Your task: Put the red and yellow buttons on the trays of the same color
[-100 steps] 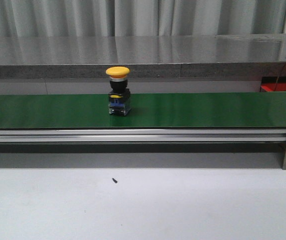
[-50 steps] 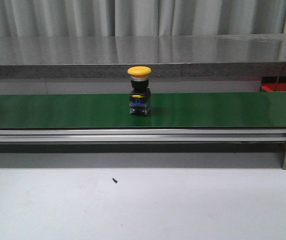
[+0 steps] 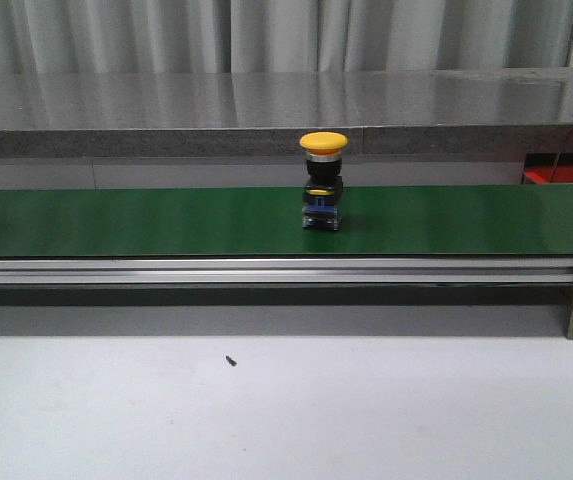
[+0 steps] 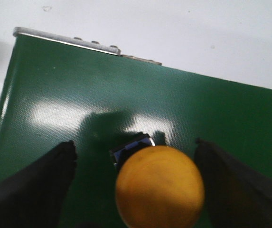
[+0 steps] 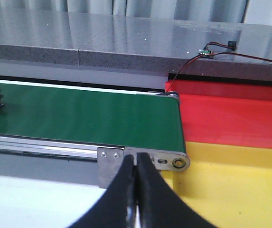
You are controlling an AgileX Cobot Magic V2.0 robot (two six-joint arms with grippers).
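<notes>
Left tool [image 4: 135,185]: two matte black fingers [image 4: 31,185], broad, wedge-shaped, tapering to blunt tips. Right tool [image 5: 136,164]: two matte black fingers [image 5: 150,190], curved, narrowing to slim rounded tips. No markings, screws, cables visible on either.

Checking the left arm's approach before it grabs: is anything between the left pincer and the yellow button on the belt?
Nothing visible. In the left wrist view the yellow button stands upright on the green belt, between the open left pincer's fingers, with only bare belt on either side.
</notes>
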